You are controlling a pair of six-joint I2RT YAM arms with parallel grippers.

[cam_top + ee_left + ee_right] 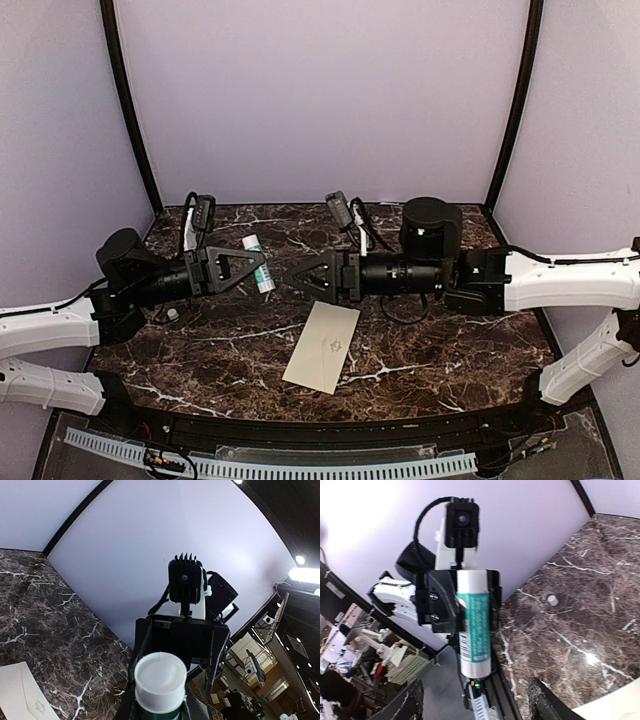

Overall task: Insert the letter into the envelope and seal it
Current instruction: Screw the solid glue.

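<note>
Top external view: a dark marble table (pixel 200 350) filled the lower half of the frame. The cream envelope (pixel 322 346) lay flat at lower centre. Above it, the left gripper (pixel 260 270) was clamped on a green-and-white glue stick (pixel 250 246). The right gripper (pixel 295 278), just right of the stick, held nothing; the right wrist view showed its fingers (pixel 413 702) spread wide. A small white cap (pixel 172 314) sat at the left.

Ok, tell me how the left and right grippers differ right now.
The left gripper is shut on a green-labelled glue stick; the right gripper holds nothing. The left gripper is clamped narrow; the right gripper is spread wide open. Both lie level above the marble table, tips facing each other.
</note>
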